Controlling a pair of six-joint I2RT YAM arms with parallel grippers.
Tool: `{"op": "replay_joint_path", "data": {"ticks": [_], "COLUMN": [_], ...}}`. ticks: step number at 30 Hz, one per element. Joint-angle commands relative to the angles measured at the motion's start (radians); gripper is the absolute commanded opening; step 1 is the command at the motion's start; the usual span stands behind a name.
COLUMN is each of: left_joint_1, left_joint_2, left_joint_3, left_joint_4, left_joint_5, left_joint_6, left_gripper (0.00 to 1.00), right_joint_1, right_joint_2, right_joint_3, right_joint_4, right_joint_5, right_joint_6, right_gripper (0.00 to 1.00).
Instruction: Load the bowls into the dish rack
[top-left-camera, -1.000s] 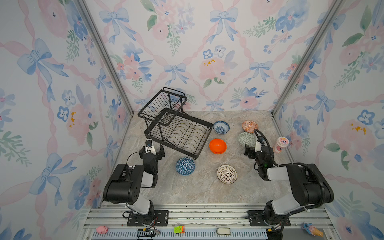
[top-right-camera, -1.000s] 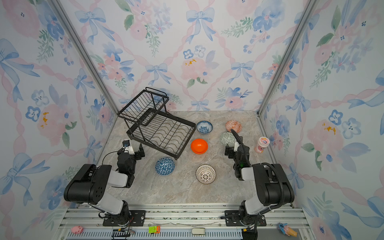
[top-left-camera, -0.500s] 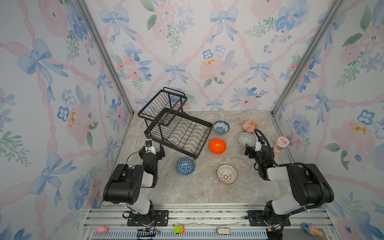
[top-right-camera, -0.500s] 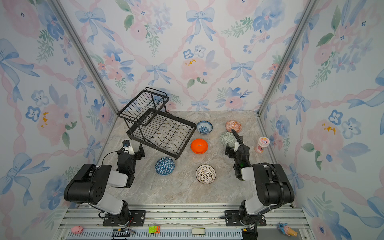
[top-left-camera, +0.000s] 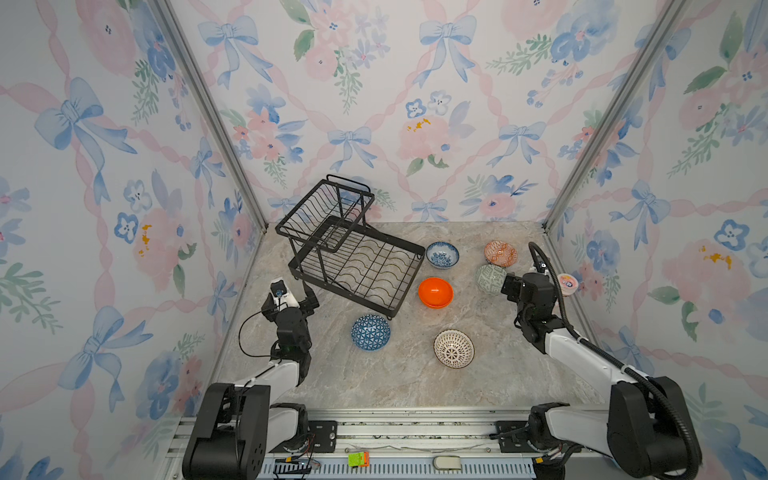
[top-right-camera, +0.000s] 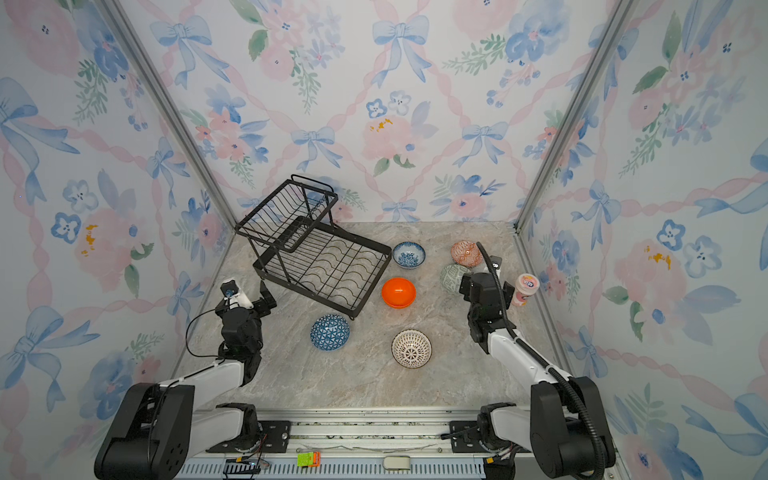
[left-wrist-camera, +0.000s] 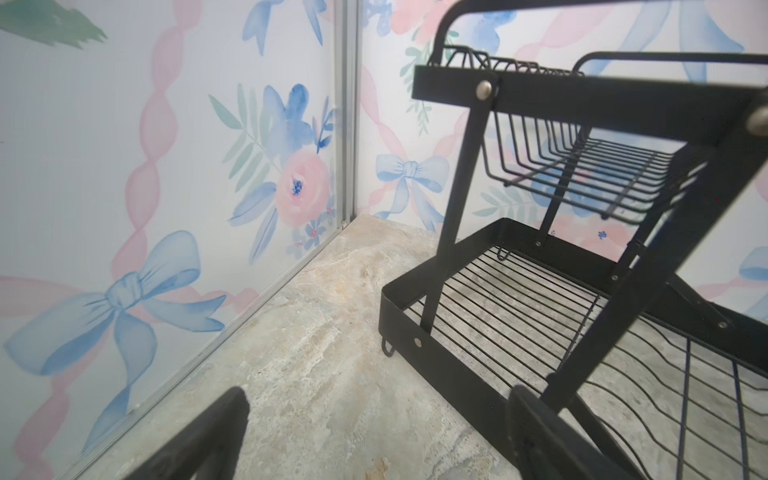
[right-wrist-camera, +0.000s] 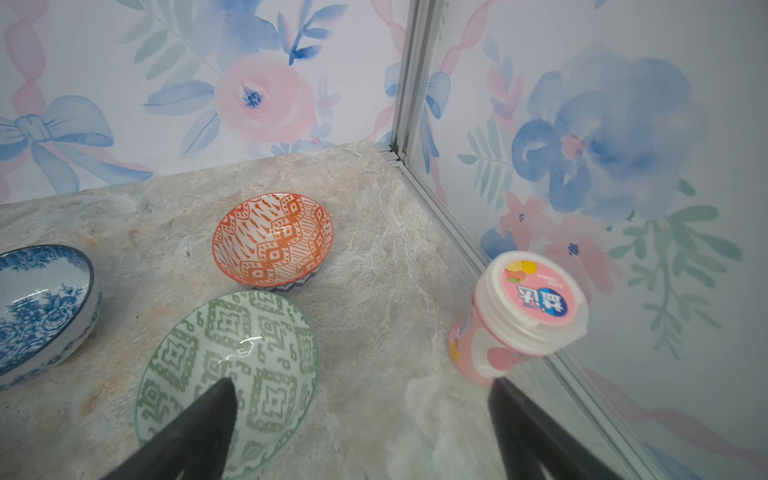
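We find the dish rack (top-left-camera: 353, 266) at the back left of the table (top-left-camera: 407, 382). A first bowl (top-left-camera: 442, 254) sits just right of the rack's far corner, a second bowl (top-left-camera: 435, 292) in front of that. Farther right, a third bowl (top-left-camera: 500, 253) lies behind a fourth bowl (top-left-camera: 490, 279), the cup (top-left-camera: 567, 283) beside the right wall (top-left-camera: 665, 291). Nearer us, a fifth bowl (top-left-camera: 370, 332) lies before the rack's near corner, a sixth bowl (top-left-camera: 454, 348) to its right.
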Motion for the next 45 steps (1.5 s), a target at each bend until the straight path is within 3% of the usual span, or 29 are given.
{"op": "replay_joint_path", "data": {"ticks": [1, 3, 5, 9, 13, 17, 21, 29, 36, 42, 45], "left_joint_1": [-0.023, -0.052, -0.059, -0.058, -0.059, -0.073, -0.147, -0.23, -0.252, -0.253, -0.254], "left_joint_2": [-0.104, -0.181, -0.263, -0.434, -0.507, -0.424, -0.335, -0.249, -0.265, -0.257, -0.253], "left_joint_3": [0.034, 0.036, 0.035, 0.015, 0.044, 0.116, 0.175, 0.212, 0.179, 0.175, 0.175], "left_joint_4": [-0.347, -0.459, -0.594, -0.692, -0.741, -0.766, -0.798, -0.792, -0.786, -0.787, -0.787], "left_joint_5": [-0.112, -0.235, -0.274, -0.148, -0.026, 0.143, 0.165, 0.282, 0.284, 0.301, 0.301], "left_joint_6": [-0.119, -0.189, -0.324, -0.434, -0.466, -0.482, -0.516, -0.504, -0.495, -0.5, -0.5], "left_gripper": [0.98, 0.98, 0.98, 0.98, 0.98, 0.98, 0.98, 0.98, 0.98, 0.98, 0.98], "right_joint_1": [-0.002, 0.031, 0.098, 0.263, 0.422, 0.557, 0.643, 0.664, 0.663, 0.663, 0.661], "right_joint_2": [-0.066, -0.097, -0.126, -0.113, 0.008, 0.2, 0.4, 0.651, 0.782, 0.878, 0.899], "right_joint_3": [0.096, 0.139, 0.165, 0.263, 0.396, 0.548, 0.693, 0.841, 0.922, 1.014, 1.03], "right_joint_4": [-0.282, -0.359, -0.401, -0.497, -0.585, -0.639, -0.665, -0.65, -0.644, -0.679, -0.695], "right_joint_5": [-0.039, -0.095, -0.091, -0.066, -0.039, -0.045, -0.071, -0.226, -0.301, -0.318, -0.306], "right_joint_6": [0.146, 0.161, 0.17, 0.247, 0.33, 0.403, 0.452, 0.52, 0.538, 0.535, 0.531], "right_gripper": [0.97, 0.97, 0.97, 0.97, 0.97, 0.97, 0.99, 0.87, 0.72, 0.57, 0.55]}}
